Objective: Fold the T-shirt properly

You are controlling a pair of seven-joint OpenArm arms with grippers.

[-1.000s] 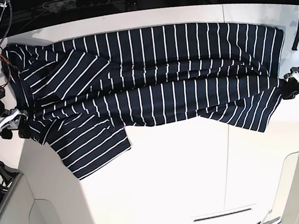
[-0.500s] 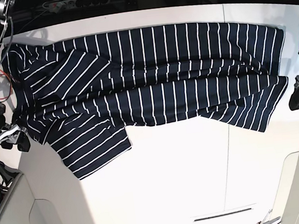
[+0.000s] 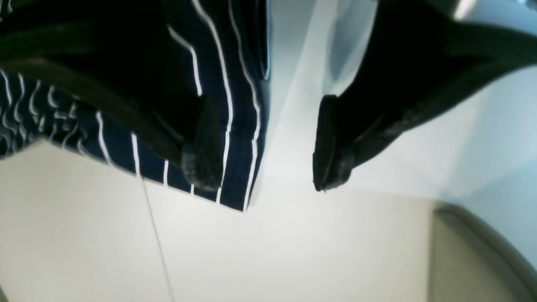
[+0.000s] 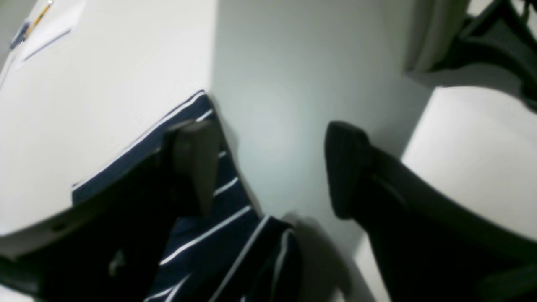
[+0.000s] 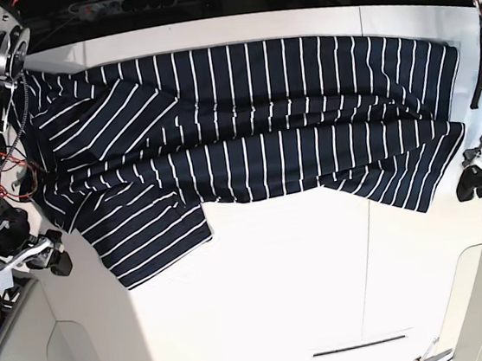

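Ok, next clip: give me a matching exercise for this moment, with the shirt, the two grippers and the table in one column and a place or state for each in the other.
Column one:
1. T-shirt
2. left gripper
3. right gripper
4. table

Column two:
A. open, off the shirt's sleeve end
B. white, bare along the near side
C. folded over, striped
D. open, off the shirt's hem end

Pairs: 1-C, 2-D, 3-A, 4-B

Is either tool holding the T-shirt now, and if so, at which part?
Nothing is held. The left tool and the right tool are both open, clear of the T-shirt.
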